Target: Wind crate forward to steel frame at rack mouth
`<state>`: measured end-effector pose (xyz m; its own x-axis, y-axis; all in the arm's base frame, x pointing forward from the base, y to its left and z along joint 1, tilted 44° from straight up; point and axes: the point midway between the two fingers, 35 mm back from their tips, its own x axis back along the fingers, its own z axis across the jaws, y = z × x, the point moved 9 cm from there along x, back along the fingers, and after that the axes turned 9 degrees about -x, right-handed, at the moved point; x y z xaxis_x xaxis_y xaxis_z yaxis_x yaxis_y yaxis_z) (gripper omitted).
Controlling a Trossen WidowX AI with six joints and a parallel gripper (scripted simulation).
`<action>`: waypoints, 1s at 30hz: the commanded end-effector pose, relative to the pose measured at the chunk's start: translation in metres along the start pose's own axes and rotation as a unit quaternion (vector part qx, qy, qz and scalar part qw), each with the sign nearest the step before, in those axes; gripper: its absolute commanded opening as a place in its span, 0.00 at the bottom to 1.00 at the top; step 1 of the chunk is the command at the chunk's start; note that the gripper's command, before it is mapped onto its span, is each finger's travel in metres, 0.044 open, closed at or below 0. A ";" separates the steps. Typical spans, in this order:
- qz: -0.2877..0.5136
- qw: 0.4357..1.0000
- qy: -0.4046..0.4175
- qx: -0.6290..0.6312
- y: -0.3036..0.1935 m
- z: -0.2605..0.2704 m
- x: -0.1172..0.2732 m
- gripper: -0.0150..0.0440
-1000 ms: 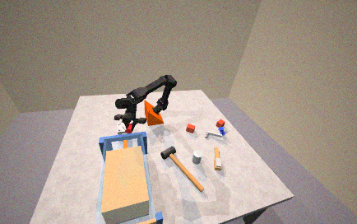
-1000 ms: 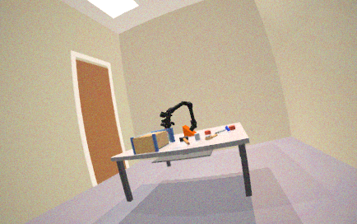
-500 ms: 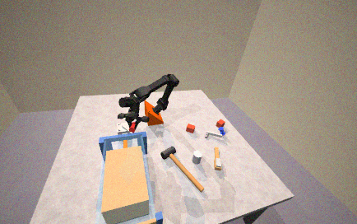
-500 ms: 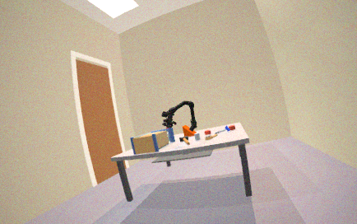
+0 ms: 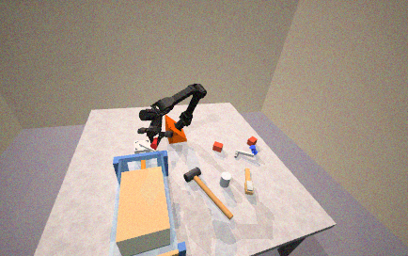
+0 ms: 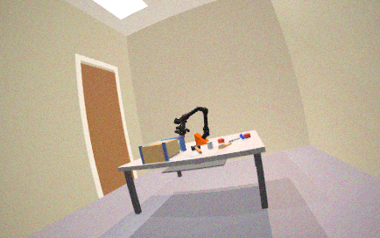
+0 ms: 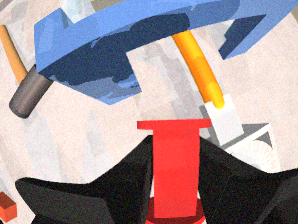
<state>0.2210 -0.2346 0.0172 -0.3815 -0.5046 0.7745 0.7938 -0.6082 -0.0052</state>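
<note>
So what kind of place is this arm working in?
Probably a plain indoor workroom or test room: a wooden door in a bare wall, a bright ceiling panel, and a workbench with a mallet and a bolted-looking robot arm.

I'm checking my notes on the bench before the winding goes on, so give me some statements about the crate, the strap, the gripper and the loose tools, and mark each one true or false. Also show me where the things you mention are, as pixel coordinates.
1. The gripper (image 5: 154, 136) (image 7: 172, 140) is shut on a red grip (image 5: 154, 143) (image 7: 176, 170). True.
2. The crate (image 5: 143, 204) (image 6: 158, 152) is up against the steel frame (image 5: 141, 154) (image 7: 150, 27) nearest the winch (image 5: 139, 147). False: a gap separates them.
3. An orange strap (image 5: 143, 165) (image 7: 196, 65) runs from the winch toward the crate. True.
4. The black-headed mallet (image 5: 211, 195) lies inside the guard cubby. False: it lies beside it on the bench.
</note>
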 end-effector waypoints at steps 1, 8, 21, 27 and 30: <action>0.009 1.000 0.000 -0.010 -0.011 0.001 0.003 0.25; 0.009 1.000 0.000 -0.010 -0.021 0.001 0.008 0.25; 0.010 1.000 0.000 -0.010 -0.039 -0.001 0.017 0.25; 0.010 1.000 0.000 -0.010 -0.047 -0.004 0.021 0.25; 0.010 1.000 0.000 -0.010 -0.051 -0.005 0.023 0.25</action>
<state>0.1814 -0.2212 0.0308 -0.3872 -0.5133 0.7659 0.7958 -0.6055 -0.0035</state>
